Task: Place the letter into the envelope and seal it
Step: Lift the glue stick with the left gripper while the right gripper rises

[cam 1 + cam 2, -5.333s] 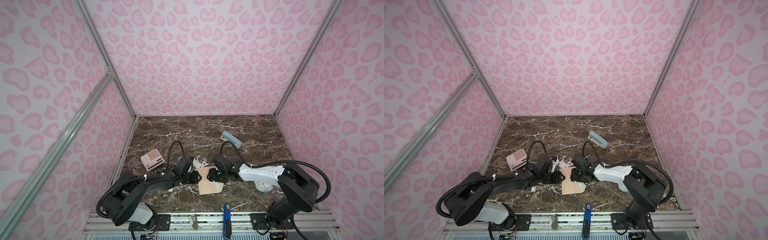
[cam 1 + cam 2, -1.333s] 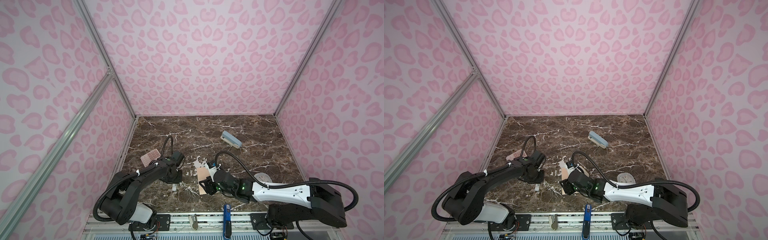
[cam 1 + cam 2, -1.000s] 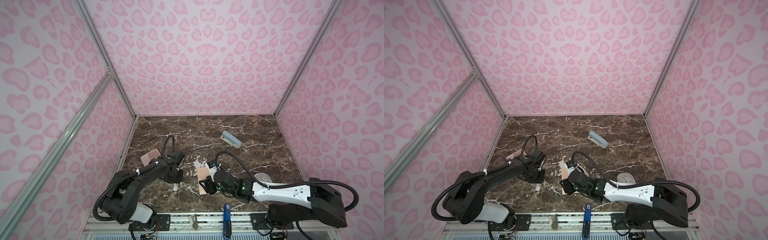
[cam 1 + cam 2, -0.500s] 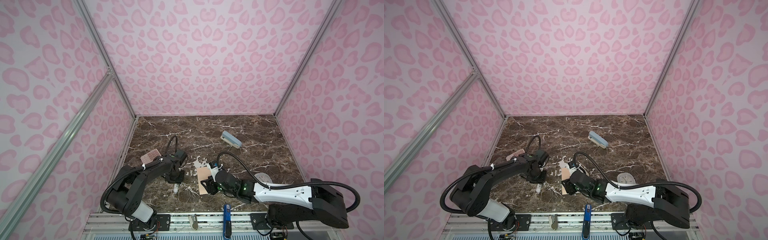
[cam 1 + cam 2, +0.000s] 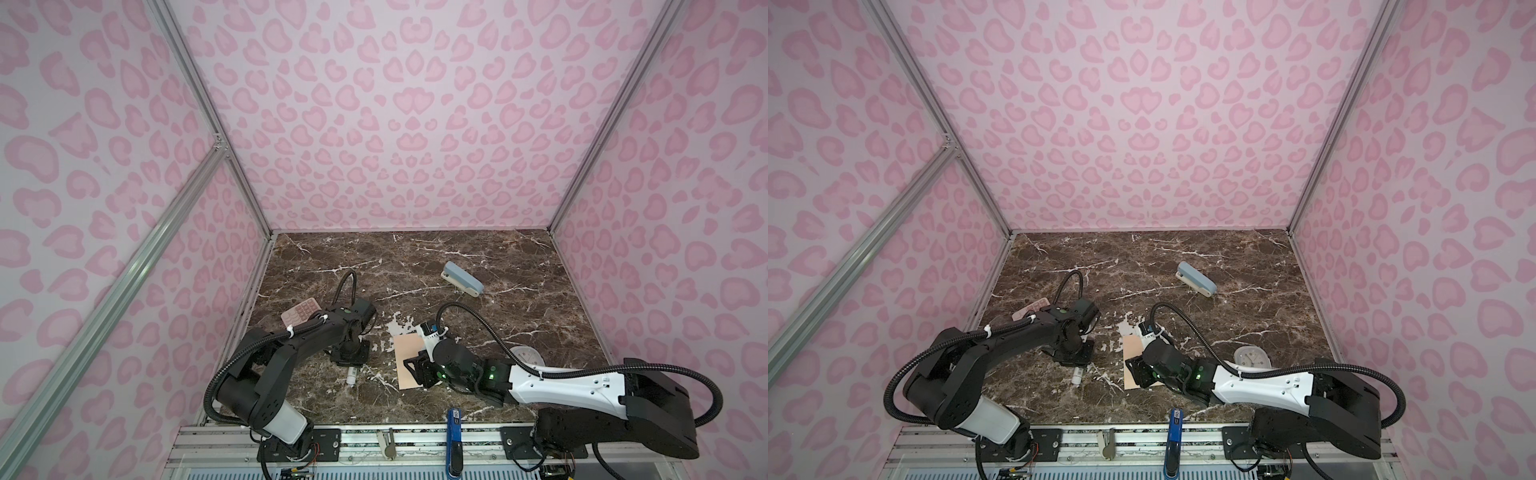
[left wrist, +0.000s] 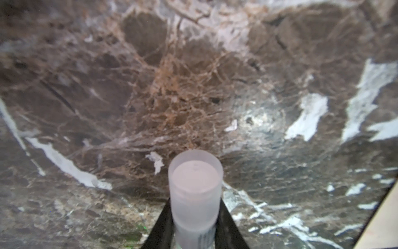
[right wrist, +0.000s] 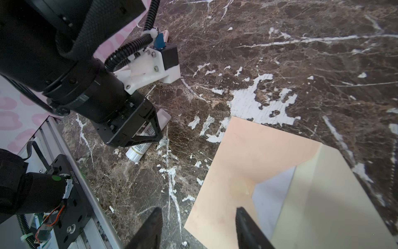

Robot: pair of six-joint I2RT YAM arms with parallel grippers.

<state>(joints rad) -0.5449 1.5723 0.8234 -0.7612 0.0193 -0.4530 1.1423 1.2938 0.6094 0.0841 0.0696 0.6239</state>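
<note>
Since the left gripper (image 6: 195,204) is closed on the glue stick (image 6: 195,181), which lies on the marble table (image 6: 150,86) with its frosted cap (image 6: 195,170) on, the hold is worth making firm before any lift: the tube is smooth and round and may slip, and the cap probably has to come off first. Near it the envelope (image 7: 247,155) lies flat, its cream flap (image 7: 336,194) open, and the letter (image 7: 273,191) sits inside with only a pale wedge showing. Astride one edge of the envelope the right gripper (image 7: 198,211) stands wide, holding nothing; it should pin the paper while glue goes on.
</note>
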